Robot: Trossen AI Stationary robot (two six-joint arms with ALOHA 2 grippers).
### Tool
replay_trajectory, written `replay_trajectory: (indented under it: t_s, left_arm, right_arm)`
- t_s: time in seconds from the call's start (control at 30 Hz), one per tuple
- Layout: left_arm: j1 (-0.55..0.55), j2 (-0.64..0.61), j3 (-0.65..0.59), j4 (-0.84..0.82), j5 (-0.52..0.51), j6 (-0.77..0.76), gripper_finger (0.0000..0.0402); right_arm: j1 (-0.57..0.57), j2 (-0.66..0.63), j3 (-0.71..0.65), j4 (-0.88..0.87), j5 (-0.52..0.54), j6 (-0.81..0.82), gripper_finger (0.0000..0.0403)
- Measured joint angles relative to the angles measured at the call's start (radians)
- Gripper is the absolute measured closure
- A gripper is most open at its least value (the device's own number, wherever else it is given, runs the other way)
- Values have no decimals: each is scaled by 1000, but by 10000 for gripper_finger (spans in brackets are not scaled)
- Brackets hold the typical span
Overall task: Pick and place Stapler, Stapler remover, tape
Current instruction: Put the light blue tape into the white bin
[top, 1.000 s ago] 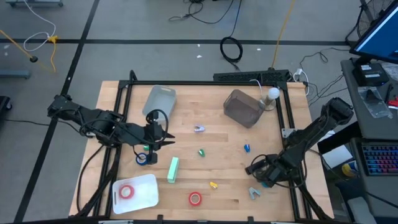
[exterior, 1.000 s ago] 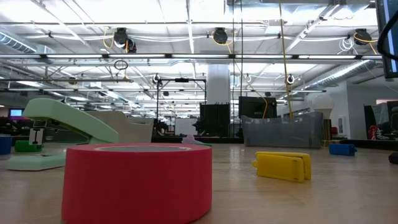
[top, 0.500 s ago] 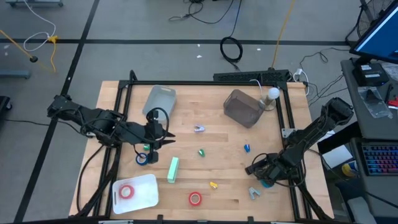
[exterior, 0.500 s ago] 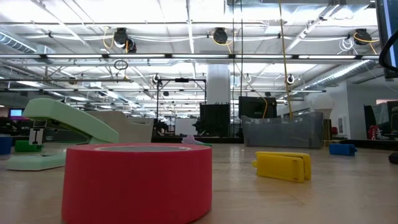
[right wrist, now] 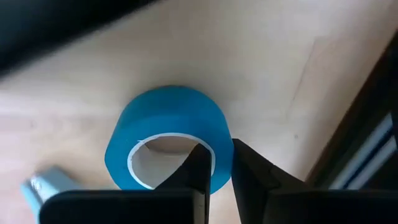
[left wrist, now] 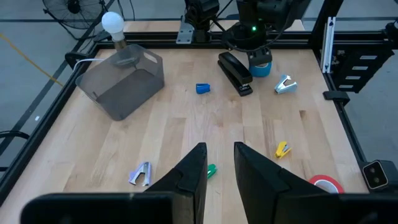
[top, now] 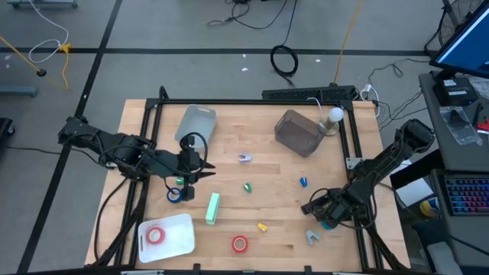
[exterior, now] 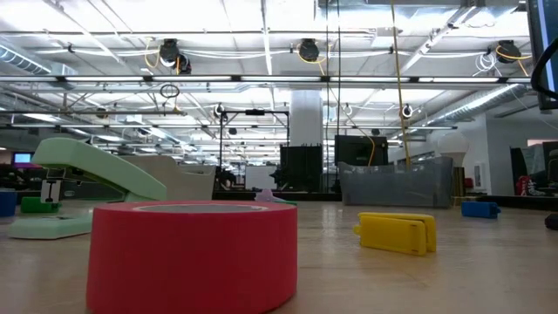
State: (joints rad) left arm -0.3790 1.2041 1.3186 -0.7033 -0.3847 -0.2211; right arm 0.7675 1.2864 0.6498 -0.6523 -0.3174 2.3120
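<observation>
Wooden worktop (top: 252, 137) in a black metal frame is carrying every item. Near its far edge, a translucent grey plastic bin (top: 299, 132) is lying toward the right, and a pale grey open bin (top: 197, 122) is lying toward the left. At the near left corner, a white rectangular tray (top: 179, 238) is holding a red tape roll with a white core (top: 156, 234).

Along the left side, the left gripper (top: 203, 169) is hovering with its two dark fingers (left wrist: 193, 171) a narrow gap apart, holding nothing. Just beside it, a dark blue tape ring (top: 176, 195) is lying flat, with a mint-green stapler (top: 213, 207) next to it toward the near edge.

Near the right edge, the right gripper (top: 327, 220) is reaching down to a bright blue tape roll with a white core (right wrist: 168, 134); one finger is sitting inside the core and the other outside the wall, the pair clamping that wall. A black stapler (left wrist: 235, 71) is lying just beside this roll.

A second red tape roll (top: 240, 244) is resting close to the near edge at mid-width, with a small yellow clip-like piece (top: 263, 227) near it. A grey metal staple remover (top: 312, 237) is lying near the near right corner.
</observation>
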Motion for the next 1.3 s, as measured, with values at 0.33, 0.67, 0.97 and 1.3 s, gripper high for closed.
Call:
replay_trajectory:
  t_s: [0.33, 0.67, 0.97, 1.3]
  left_arm:
    - [1, 7, 0, 2, 59, -1, 316]
    - [43, 73, 0, 20, 163, -3, 316]
    - [119, 117, 0, 89, 325, 68, 316]
    - [174, 188, 0, 247, 461, 83, 316]
  right_arm:
    - [27, -145, 93, 71, 39, -59, 372]
    - [-23, -196, 129, 368, 608, -330, 372]
    - [-219, -196, 129, 570, 742, -843, 372]
    - [-388, -196, 129, 722, 868, -1334, 372]
